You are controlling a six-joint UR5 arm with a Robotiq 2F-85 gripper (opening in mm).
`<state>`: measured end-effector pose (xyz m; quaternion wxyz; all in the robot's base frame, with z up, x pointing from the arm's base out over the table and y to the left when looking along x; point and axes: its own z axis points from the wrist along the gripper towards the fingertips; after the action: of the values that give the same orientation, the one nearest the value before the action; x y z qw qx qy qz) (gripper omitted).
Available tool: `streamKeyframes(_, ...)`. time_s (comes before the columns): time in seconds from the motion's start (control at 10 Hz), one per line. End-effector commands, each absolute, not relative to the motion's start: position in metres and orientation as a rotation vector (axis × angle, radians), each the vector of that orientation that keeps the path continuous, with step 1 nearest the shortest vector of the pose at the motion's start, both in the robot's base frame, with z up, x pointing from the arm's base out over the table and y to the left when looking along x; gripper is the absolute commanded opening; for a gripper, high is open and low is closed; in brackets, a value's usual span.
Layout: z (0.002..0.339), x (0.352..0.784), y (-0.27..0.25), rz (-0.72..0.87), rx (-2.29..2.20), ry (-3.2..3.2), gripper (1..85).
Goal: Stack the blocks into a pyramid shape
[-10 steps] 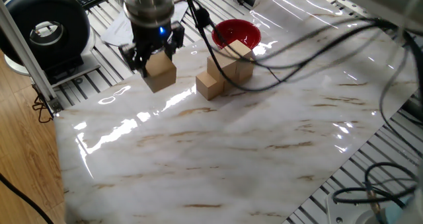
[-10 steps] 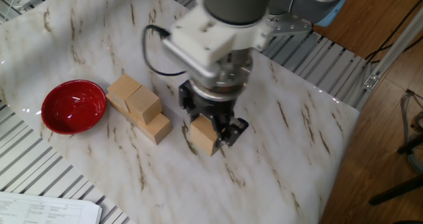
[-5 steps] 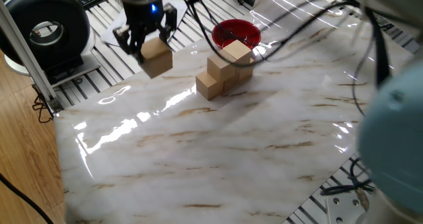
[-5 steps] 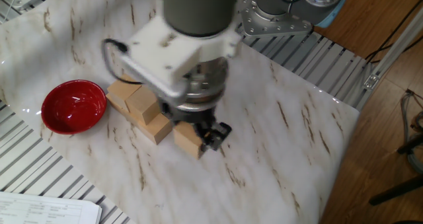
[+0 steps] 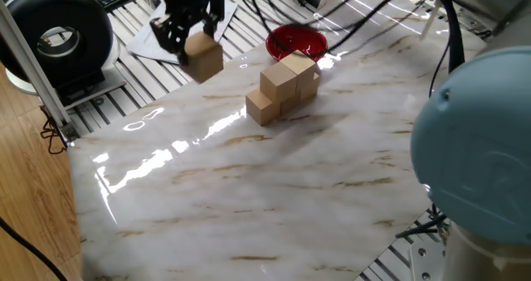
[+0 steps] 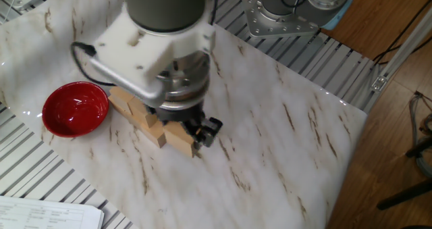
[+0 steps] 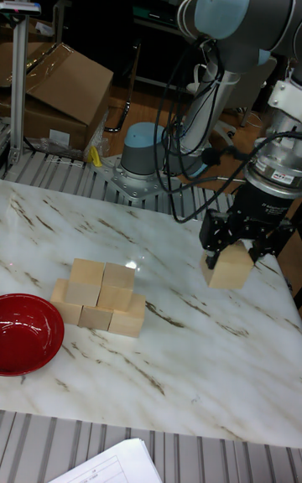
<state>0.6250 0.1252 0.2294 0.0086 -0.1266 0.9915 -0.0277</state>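
Note:
My gripper [image 5: 195, 42] is shut on one light-tan wooden block [image 5: 205, 59], held in the air above the marble sheet, left of the stack. The other blocks [image 5: 282, 84] form a stepped stack in front of the red bowl [image 5: 296, 42]. In the tall fixed view the stack [image 7: 96, 297] shows three blocks in a bottom row and two on top, and the gripper [image 7: 243, 246] hangs well to its right with the held block [image 7: 231, 268]. In the other fixed view the gripper [image 6: 190, 129] and its block [image 6: 179, 138] hide part of the stack [image 6: 131, 106].
The red bowl [image 7: 25, 332] sits close beside the stack. A black round device [image 5: 58, 36] stands off the sheet at the left. Cables [image 5: 365, 16] hang over the table's far side. The arm's base [image 7: 147, 156] is behind the sheet, and a cardboard box [image 7: 50, 89] lies beyond.
The gripper has risen with the block in its grip and shifted toward the stack. The stack and the bowl have not moved.

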Motion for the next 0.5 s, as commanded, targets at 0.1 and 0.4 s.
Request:
streamKeyframes(0.1, 0.249, 0.674, 0.073, -0.466, -1.296, 2.732, 0.7)
streamKeyframes(0.4, 0.243, 0.697, 0.092, -0.463, -1.529, 2.513, 0.7)
